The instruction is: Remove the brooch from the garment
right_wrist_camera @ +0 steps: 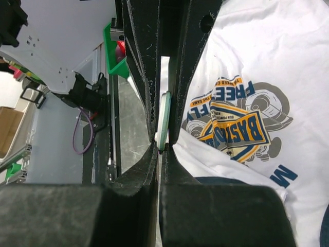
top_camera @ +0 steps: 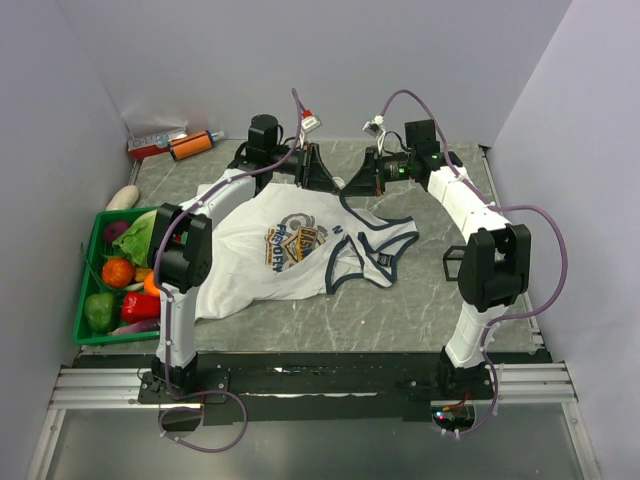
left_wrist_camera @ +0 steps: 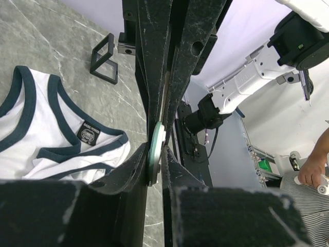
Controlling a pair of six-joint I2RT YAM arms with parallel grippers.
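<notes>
The white jersey with navy trim and a blue-and-gold chest graphic lies spread on the table; it also shows in the left wrist view and the right wrist view. The brooch is a thin pale green-and-white disc, seen edge-on. My left gripper is shut on the brooch. My right gripper is shut on the same brooch from the other side. Both meet above the jersey's neck edge at the back middle. The brooch does not touch the cloth.
A green basket of vegetables stands at the left edge. An orange bottle and a red-and-white box lie at the back left. A black frame stands on the table right of the jersey. A person's hand shows beyond the table.
</notes>
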